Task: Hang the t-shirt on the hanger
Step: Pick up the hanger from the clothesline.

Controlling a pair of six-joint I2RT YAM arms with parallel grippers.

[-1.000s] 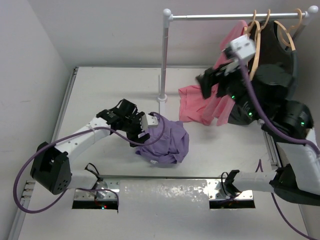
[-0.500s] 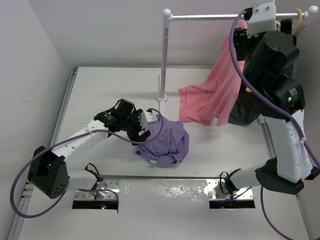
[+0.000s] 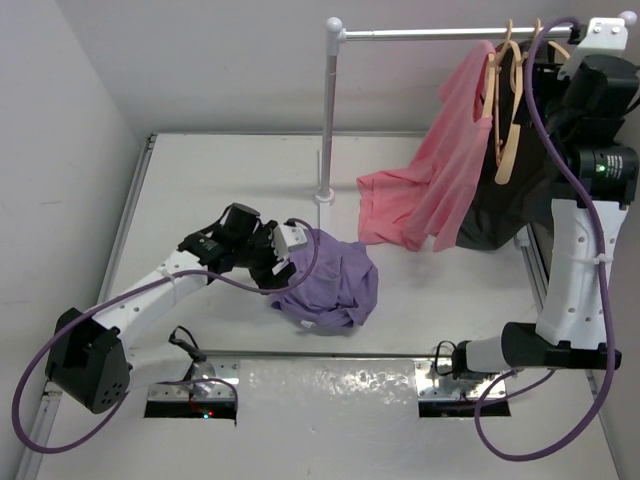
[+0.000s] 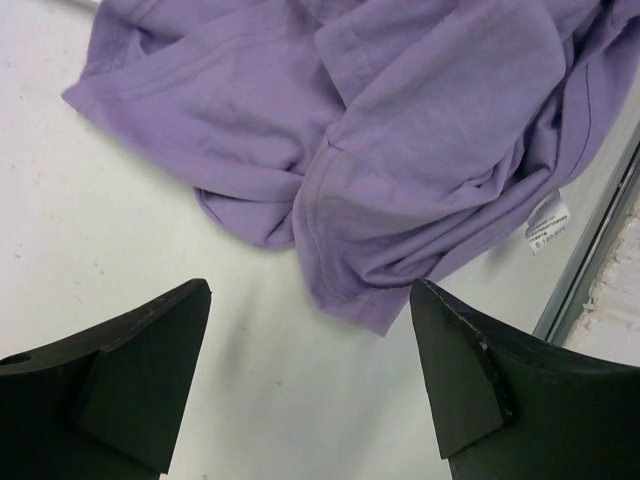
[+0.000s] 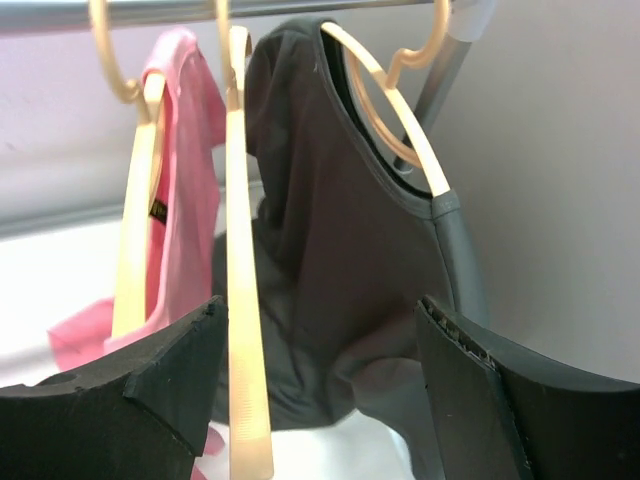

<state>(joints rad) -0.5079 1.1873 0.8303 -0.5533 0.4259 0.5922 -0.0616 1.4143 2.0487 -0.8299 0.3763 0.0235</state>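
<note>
The lavender t-shirt [image 3: 332, 286] lies crumpled on the table; its hem and label show in the left wrist view [image 4: 400, 150]. My left gripper [image 3: 284, 254] is open and empty, at the shirt's left edge, with bare table between its fingers [image 4: 310, 385]. My right gripper [image 5: 320, 380] is open and empty, raised to the rail. A bare tan hanger [image 5: 240, 300] hangs just inside its left finger; it also shows in the top view [image 3: 511, 125]. Two like hangers carry the pink and black shirts.
A pink shirt [image 3: 430, 195] and a black shirt [image 3: 505, 215] hang from the rail [image 3: 420, 33] and drape onto the table. The rail's post [image 3: 328, 120] stands on a round base [image 3: 323, 196] behind the lavender shirt. Walls close in on the left and back.
My right arm has swung across from in front of the pink shirt to the right end of the rail. My left gripper has barely moved at the lavender shirt's edge.
</note>
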